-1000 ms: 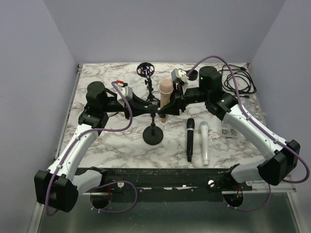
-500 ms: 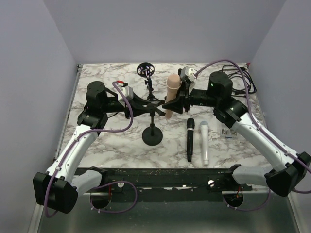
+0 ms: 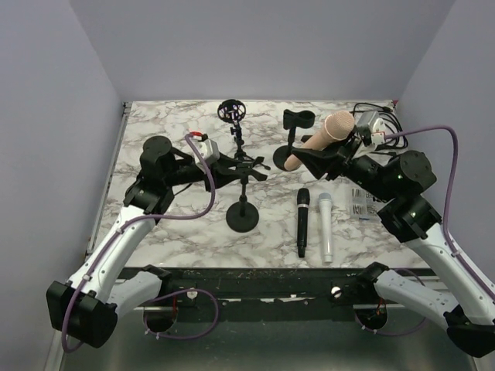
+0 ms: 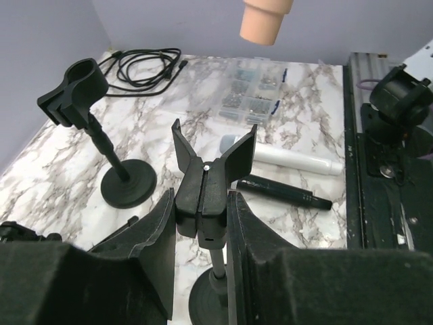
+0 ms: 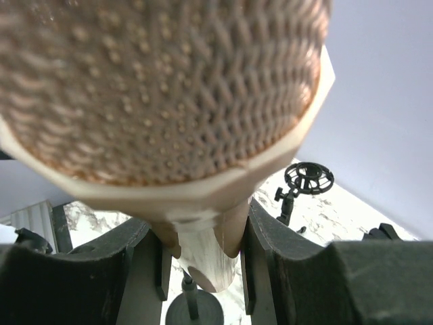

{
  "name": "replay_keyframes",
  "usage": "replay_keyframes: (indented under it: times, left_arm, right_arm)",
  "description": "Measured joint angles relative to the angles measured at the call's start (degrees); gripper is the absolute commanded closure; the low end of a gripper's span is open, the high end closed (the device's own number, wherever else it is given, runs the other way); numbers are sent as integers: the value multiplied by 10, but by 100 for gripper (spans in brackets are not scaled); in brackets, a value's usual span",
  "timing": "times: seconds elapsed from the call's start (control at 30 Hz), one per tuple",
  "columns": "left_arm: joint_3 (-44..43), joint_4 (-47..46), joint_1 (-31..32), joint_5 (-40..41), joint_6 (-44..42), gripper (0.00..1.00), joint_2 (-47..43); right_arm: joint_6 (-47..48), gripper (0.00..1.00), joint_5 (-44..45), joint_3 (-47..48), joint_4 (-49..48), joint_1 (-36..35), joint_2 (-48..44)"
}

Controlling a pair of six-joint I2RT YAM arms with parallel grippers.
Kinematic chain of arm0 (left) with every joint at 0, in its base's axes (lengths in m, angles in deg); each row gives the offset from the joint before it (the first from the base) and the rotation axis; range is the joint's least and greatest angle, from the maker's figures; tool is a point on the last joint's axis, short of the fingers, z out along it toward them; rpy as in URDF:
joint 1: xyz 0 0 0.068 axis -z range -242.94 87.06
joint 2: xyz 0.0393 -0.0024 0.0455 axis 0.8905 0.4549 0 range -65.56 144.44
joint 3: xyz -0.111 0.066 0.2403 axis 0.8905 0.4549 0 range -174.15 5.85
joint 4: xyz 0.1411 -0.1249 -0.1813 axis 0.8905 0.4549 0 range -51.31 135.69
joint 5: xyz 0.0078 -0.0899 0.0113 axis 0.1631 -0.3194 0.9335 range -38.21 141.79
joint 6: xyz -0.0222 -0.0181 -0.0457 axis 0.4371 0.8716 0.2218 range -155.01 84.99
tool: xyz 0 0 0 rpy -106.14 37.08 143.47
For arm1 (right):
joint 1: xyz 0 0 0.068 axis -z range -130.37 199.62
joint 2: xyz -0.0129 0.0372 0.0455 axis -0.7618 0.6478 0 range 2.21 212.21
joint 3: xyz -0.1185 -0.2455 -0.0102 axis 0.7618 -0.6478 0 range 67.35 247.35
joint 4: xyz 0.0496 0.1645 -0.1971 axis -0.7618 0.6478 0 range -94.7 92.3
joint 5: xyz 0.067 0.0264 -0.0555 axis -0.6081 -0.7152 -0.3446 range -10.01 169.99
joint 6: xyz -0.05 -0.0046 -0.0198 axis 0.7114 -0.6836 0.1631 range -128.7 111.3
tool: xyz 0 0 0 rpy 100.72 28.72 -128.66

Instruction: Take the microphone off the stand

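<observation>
We list the microphone [image 3: 313,144] as freed, clamped in the right gripper [image 3: 326,154] up right of the stand [image 3: 243,218], whose clip [image 4: 206,162] the left gripper [image 4: 201,210] pinches; only setting down remains.

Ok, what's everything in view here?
pink microphone: one, pink, held above the table
held stand: one, black, centre, clip empty
second stand: one, black, behind it, clip empty
shock mount: one, black, far centre
black microphone: one, black, lying right of centre
white microphone: one, white, lying beside it
cable: one, black, far right corner
parts box: one, clear, right side
table: one, white marble
left tool: one, black, shut on held stand
right tool: one, black, shut on pink microphone
</observation>
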Motion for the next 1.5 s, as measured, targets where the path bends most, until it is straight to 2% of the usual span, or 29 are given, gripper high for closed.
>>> replay_keyframes:
  times: [0.17, 0.3, 0.4, 0.63, 0.93, 1.03, 1.2, 1.3, 1.5]
  left_arm:
    - [37, -4, 49, 104, 10, 100, -54]
    - [106, -53, 64, 189, 60, 100, -112]
    - [142, -84, 105, 266, 77, 100, -138]
    - [204, -95, 173, 433, 116, 100, -132]
    - [255, -110, 191, 534, 179, 100, -144]
    - [250, -104, 192, 577, 205, 100, -145]
    - [214, -34, 194, 736, 268, 100, -154]
    - [177, 12, 187, 801, 283, 100, -133]
    - [117, 52, 117, 873, 278, 100, -74]
  right_arm:
    - [-5, 99, 19, -21, -5, 0, -3]
    - [-10, 99, 21, -33, -7, 0, 2]
    - [-15, 99, 21, -36, -16, 0, 9]
    - [-18, 99, 21, -44, -23, 0, 13]
    - [-19, 99, 21, -48, -29, 0, 10]
    - [-19, 99, 21, -49, -30, 0, 10]
    - [-23, 99, 21, -52, -32, 0, 10]
    - [-30, 99, 19, -58, -36, 0, 13]
    - [-61, 99, -10, -66, -44, 0, 42]
